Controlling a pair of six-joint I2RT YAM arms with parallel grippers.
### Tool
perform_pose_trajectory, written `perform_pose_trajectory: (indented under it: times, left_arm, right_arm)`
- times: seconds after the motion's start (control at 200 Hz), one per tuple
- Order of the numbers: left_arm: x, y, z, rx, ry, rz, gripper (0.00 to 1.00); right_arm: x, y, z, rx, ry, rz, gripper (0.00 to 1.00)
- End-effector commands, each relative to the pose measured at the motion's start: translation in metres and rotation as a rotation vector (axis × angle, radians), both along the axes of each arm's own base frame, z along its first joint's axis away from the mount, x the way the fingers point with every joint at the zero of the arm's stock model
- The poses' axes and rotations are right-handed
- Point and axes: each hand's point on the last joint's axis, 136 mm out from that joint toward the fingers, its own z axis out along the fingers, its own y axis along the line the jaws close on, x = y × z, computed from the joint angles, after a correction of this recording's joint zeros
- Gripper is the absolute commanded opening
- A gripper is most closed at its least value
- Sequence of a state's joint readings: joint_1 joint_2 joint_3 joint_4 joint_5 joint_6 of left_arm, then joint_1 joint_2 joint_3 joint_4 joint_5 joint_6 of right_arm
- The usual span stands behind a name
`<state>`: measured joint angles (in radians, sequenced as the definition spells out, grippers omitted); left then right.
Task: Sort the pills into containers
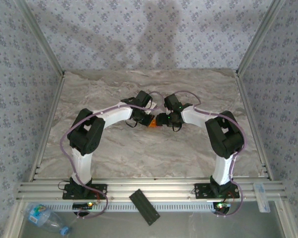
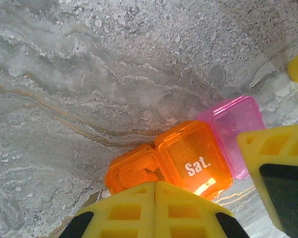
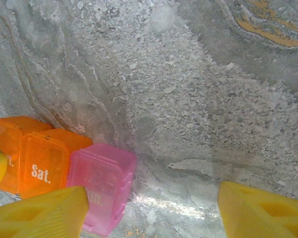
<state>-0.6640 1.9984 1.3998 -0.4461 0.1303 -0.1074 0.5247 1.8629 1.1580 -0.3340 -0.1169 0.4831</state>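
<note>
A small orange compartment (image 2: 131,174) lies shut on the marble table, with pill shapes (image 2: 120,177) inside it. Beside it is another shut orange compartment, marked "Sat." (image 2: 194,159) A pink compartment (image 2: 233,130) is joined to its far side. My left gripper (image 2: 155,191) is shut with nothing between its fingers, and its tips hang just over the shut orange compartments. My right gripper (image 3: 151,198) is open. The pink compartment (image 3: 99,191) lies by its left finger (image 3: 44,213), partly under it. From above, both grippers (image 1: 145,119) (image 1: 162,120) meet over the orange piece (image 1: 150,122) at the table's middle.
A black flat bar (image 1: 144,206) lies on the rail in front of the arm bases. A plastic water bottle (image 1: 44,218) lies at the lower left, off the table. Aluminium frame posts and patterned walls bound the table on three sides.
</note>
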Motion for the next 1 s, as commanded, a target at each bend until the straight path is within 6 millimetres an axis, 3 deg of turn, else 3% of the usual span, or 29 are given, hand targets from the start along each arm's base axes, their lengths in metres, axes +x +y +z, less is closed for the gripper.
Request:
perform_pose_trajectory:
  times: [0.0,0.14,0.27,0.42,0.44,0.62,0.819,0.924,0.994]
  left_arm:
    - [-0.014,0.041,-0.063,0.228,0.074,0.02,0.0]
    - [-0.016,0.042,-0.063,0.222,0.075,0.028,0.0]
    - [-0.011,0.03,-0.042,0.153,0.054,0.034,0.0]
    - [0.006,0.012,0.008,0.03,-0.014,0.058,0.07]
    - [0.008,0.009,0.015,0.015,-0.026,0.062,0.1]
    - [0.039,0.002,0.077,-0.117,-0.114,0.113,0.27]
    - [0.07,0.017,0.146,-0.211,-0.242,0.177,0.39]
    - [0.08,0.037,0.188,-0.249,-0.334,0.225,0.49]
    - [0.083,0.053,0.214,-0.275,-0.397,0.262,0.62]
  right_arm:
    - [-0.012,-0.018,-0.028,-0.091,0.089,-0.032,0.72]
    - [-0.011,-0.016,-0.025,-0.086,0.086,-0.029,0.72]
    - [-0.01,-0.014,-0.02,-0.078,0.078,-0.024,0.72]
    - [-0.012,-0.012,-0.013,-0.064,0.081,-0.007,0.72]
    - [-0.003,-0.006,-0.002,-0.045,0.056,-0.004,0.72]
    - [0.007,0.007,0.023,0.006,0.031,0.021,0.72]
    - [0.024,0.02,0.073,0.076,-0.059,0.039,0.73]
    - [0.03,0.027,0.117,0.15,-0.126,0.037,0.73]
    - [0.036,0.024,0.153,0.192,-0.192,0.024,0.75]
